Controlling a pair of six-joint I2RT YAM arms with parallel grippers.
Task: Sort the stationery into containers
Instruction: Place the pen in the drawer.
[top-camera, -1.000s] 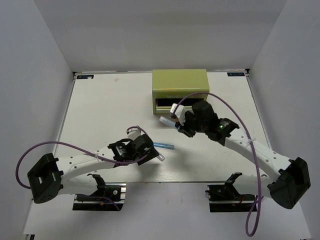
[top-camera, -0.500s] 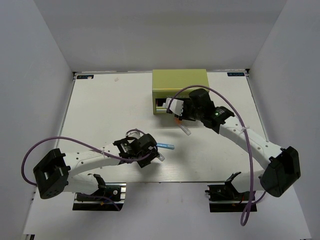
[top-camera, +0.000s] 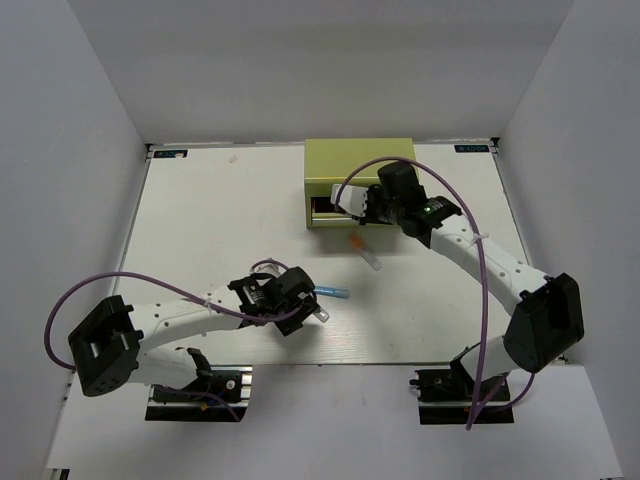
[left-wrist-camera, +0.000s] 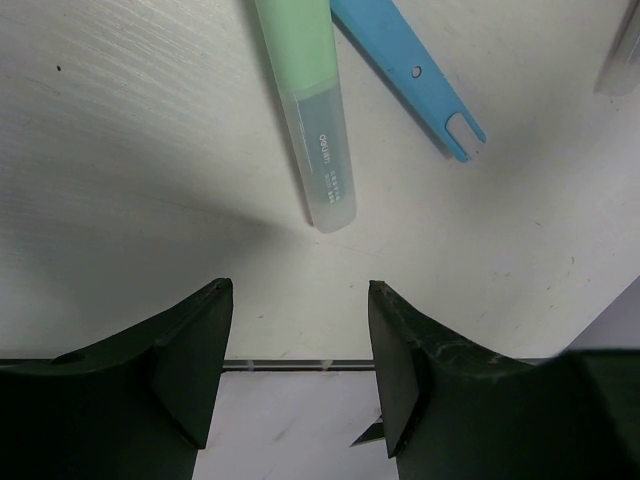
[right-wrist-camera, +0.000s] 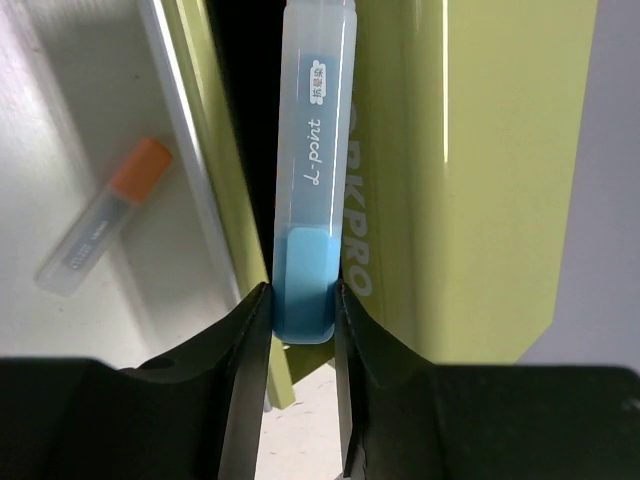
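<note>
Pinching the light blue marker (right-wrist-camera: 312, 150), the right gripper (right-wrist-camera: 300, 298) is holding it at the open drawer of the olive-green box (top-camera: 360, 160); the left gripper (left-wrist-camera: 300, 335) is hovering, spread, beside the pale green marker (left-wrist-camera: 305, 90).

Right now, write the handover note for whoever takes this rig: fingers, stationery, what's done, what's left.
Left gripper: fingers apart, empty, hovering over the table just short of the pale green stick and the blue stick.
Right gripper: fingers shut on the light blue marker, its far end at the dark open drawer of the olive-green box.
Orange-ended stick: on the table in front of the box.
Done: nothing visibly stowed; drawer interior too dark to tell.
Left: drop the marker into the drawer, then stow the other three.
</note>
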